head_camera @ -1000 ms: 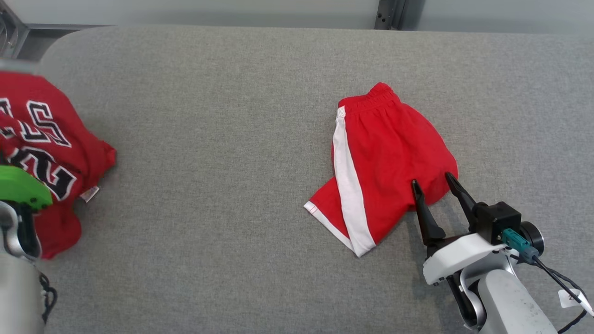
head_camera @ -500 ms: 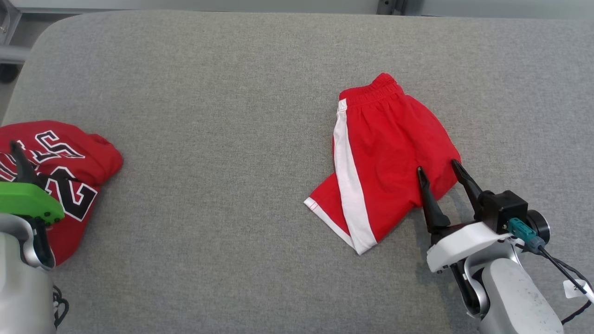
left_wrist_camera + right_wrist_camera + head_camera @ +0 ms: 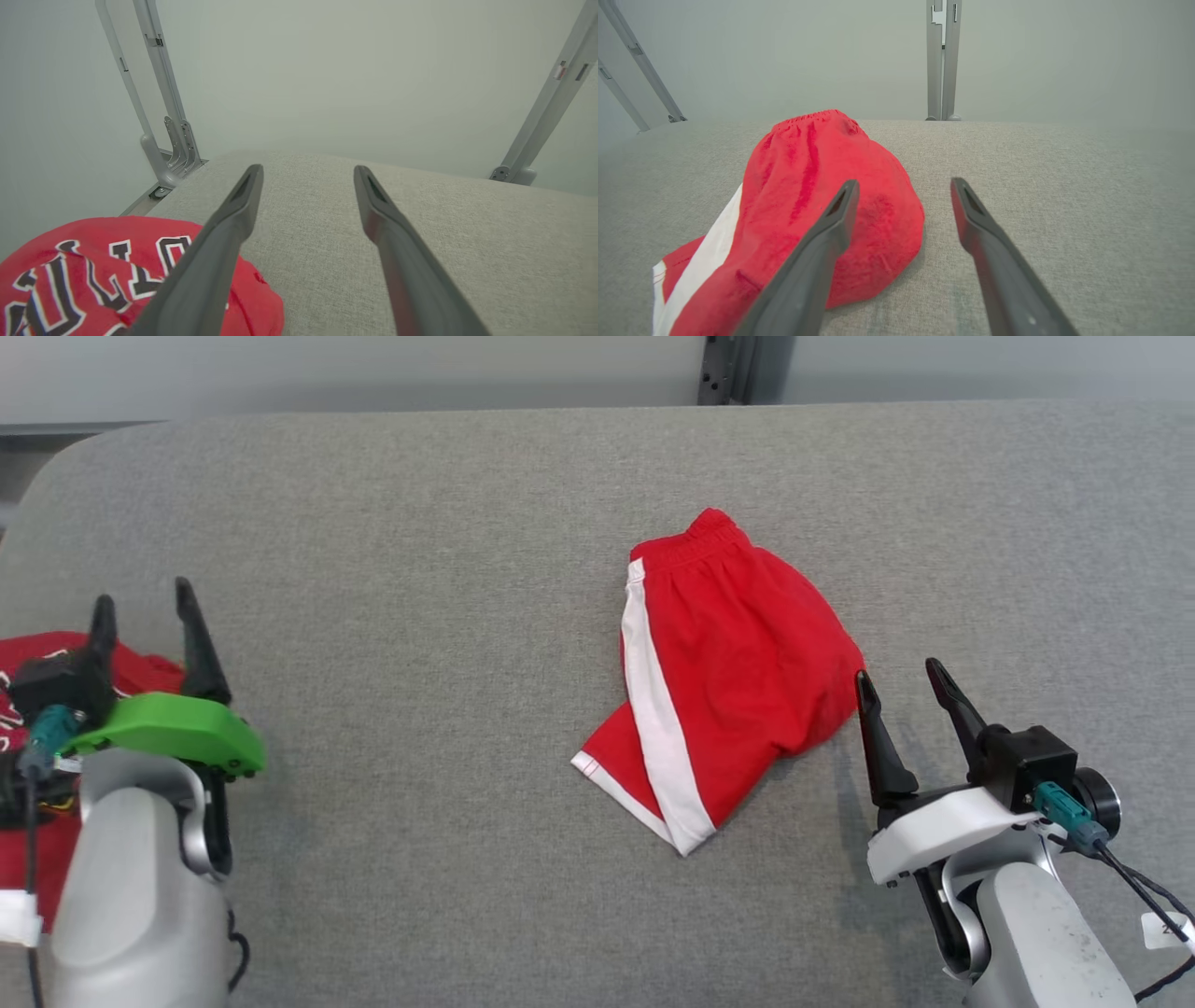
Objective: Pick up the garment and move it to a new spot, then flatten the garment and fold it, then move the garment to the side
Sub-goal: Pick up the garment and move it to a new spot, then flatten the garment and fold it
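A red jersey [image 3: 37, 649] with black-and-white lettering lies bunched at the table's left edge, also seen as the jersey [image 3: 93, 270] in the left wrist view. My left gripper [image 3: 142, 597] hovers open just over its right side, nothing between its fingers; in its wrist view the left gripper [image 3: 308, 170] points across bare cloth. Red shorts [image 3: 738, 653] with a white side stripe lie folded right of centre. My right gripper [image 3: 897, 670] stands open beside their right edge, its left fingertip at that edge. The right wrist view has the shorts [image 3: 808, 186] left of the right gripper [image 3: 903, 183].
The grey fabric-covered table [image 3: 420, 569] spans the view, with a rounded far-left corner. Metal frame posts [image 3: 943, 60] stand behind its far edge against a pale wall. A wide stretch of bare cloth lies between the two garments.
My left gripper opened and let go of the jersey, which now rests at the left edge. The right gripper shifted from over the shorts to beside them. The head camera also moved.
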